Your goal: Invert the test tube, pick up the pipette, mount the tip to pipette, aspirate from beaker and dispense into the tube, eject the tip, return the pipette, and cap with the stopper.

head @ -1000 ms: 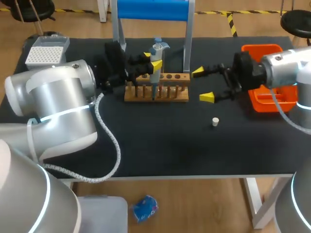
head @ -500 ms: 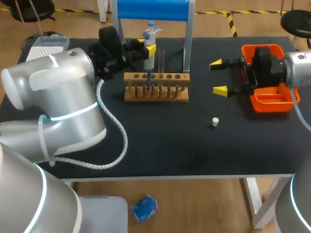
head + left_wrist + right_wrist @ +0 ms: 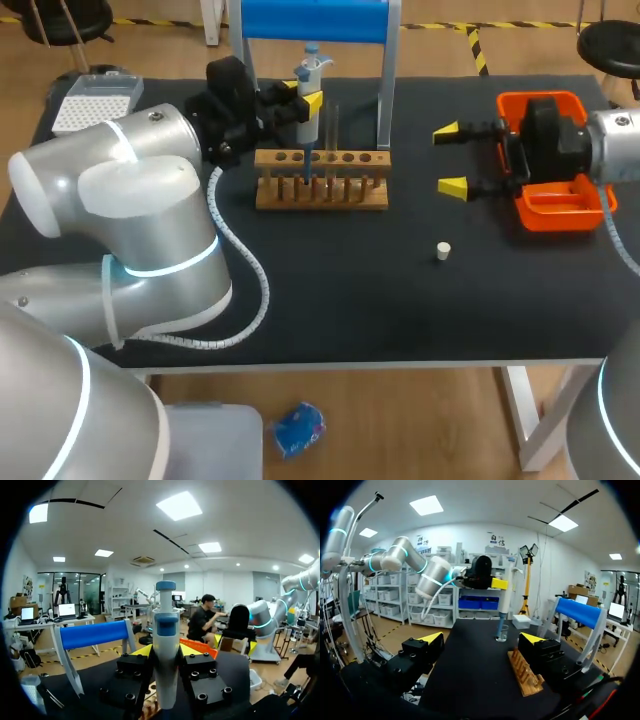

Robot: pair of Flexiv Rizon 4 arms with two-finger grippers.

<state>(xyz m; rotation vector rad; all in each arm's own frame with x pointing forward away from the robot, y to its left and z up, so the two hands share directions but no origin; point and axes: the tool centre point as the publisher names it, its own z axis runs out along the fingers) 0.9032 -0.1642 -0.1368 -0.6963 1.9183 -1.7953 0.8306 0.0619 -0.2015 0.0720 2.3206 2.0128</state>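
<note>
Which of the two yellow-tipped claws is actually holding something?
The left end effector, by the wooden rack, grips the pipette between its fingers; the right end effector, beside the orange tray, is open and empty.

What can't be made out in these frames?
- Left wrist view: lower end of the pipette, hidden inside the left tool and cut off by the edge.
- Right wrist view: liquid level in the beaker, too small.
- Head view: the beaker itself, clear glass lost around the wooden rack.
</note>
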